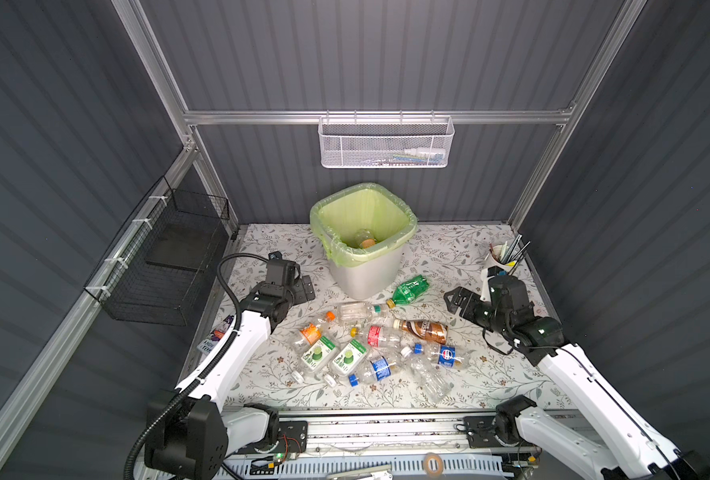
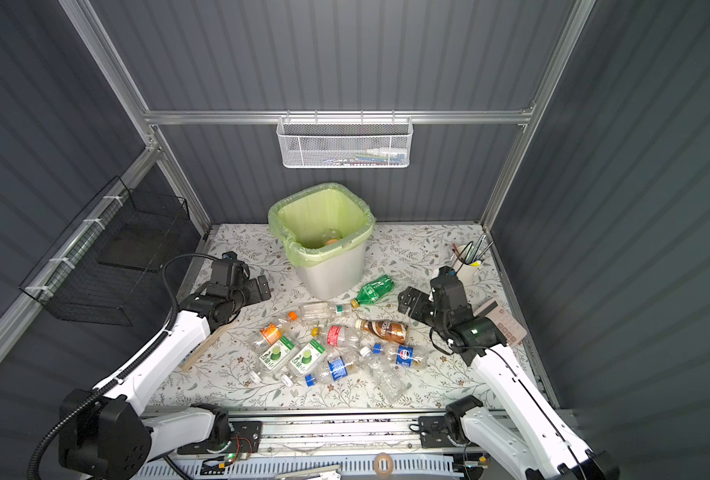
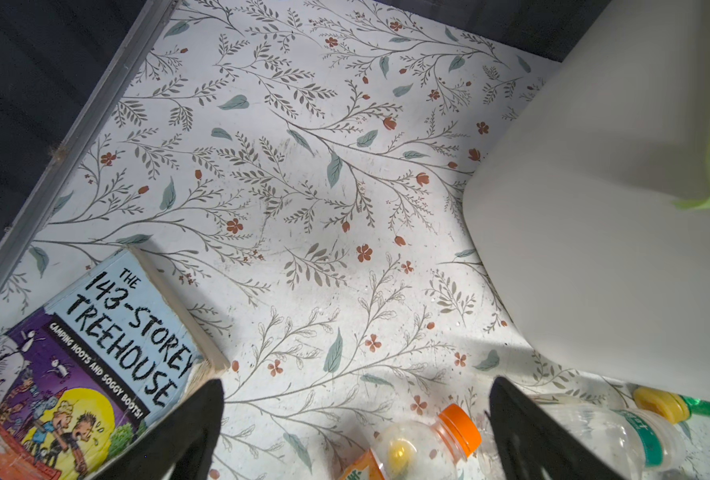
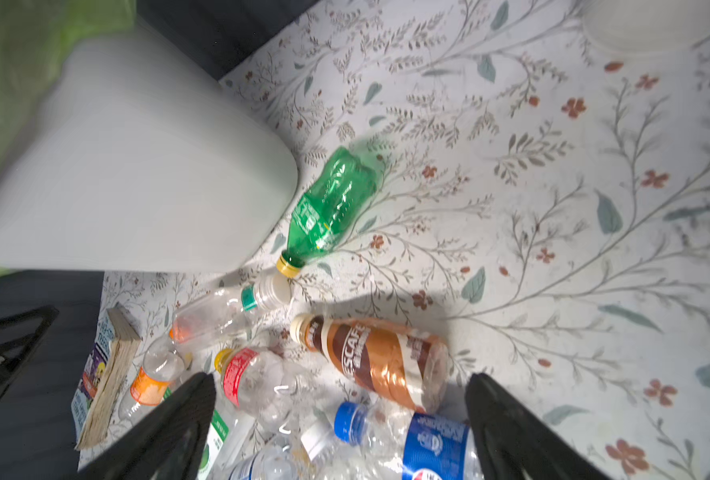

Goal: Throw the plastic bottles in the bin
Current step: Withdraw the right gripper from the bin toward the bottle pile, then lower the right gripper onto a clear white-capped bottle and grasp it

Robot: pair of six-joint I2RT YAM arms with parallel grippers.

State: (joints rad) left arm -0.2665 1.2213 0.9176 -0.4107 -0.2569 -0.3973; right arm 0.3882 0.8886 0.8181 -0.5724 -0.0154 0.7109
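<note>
The right pincer (image 4: 341, 378) hovers with its jaws spread wide, holding nothing. Just ahead of its tips lies the brown bottle (image 4: 382, 361), with more of the plastic bottles (image 1: 380, 368) strewn beneath and beside it. Beyond lies the green bottle (image 4: 332, 203), close by the foot of the bin (image 4: 137, 166), where one bottle (image 1: 365, 240) already lies. The left pincer (image 3: 356, 384), also spread and empty, has an orange-capped bottle (image 3: 428, 444) at its tips. The step looks like picking a target; next, I judge, comes a descent over the brown bottle's middle and a squeeze.
</note>
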